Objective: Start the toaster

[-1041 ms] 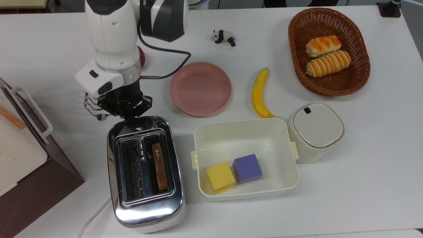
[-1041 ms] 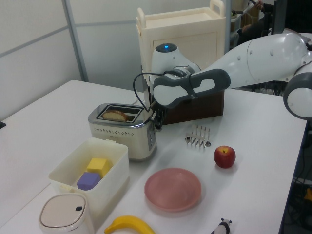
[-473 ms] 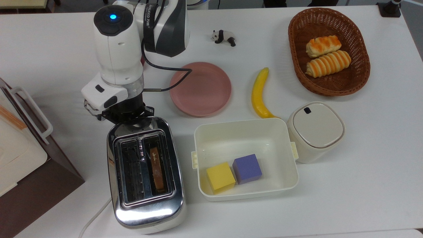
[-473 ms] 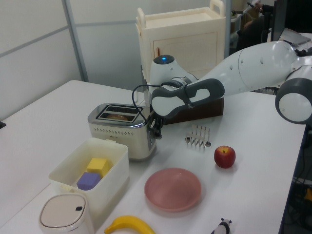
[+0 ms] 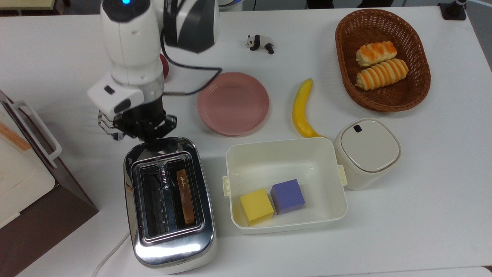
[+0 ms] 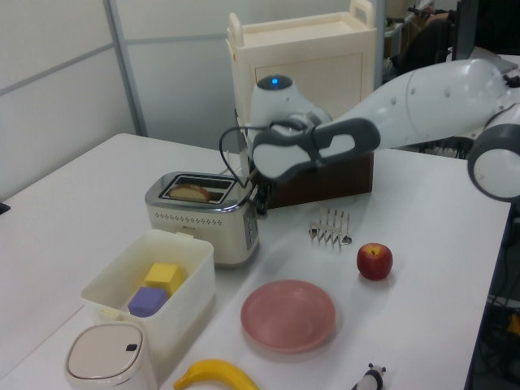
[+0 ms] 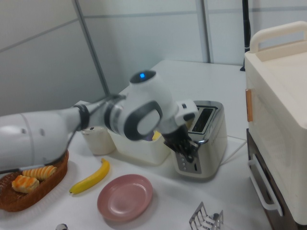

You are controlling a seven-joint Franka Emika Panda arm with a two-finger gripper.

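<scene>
In the top view, the toaster (image 5: 169, 204) was seen on the white table (image 5: 423, 192), a slice of toast (image 5: 185, 197) in one slot; the gripper (image 5: 148, 132) was set just above its far end, beside the pink plate (image 5: 233, 103). In the left view, an apple (image 6: 374, 261) and a wire rack (image 6: 331, 227) were shown near the toaster (image 6: 203, 219). In the right view, the gripper (image 7: 187, 147) was seen against the toaster's (image 7: 201, 141) control end — clenched.
</scene>
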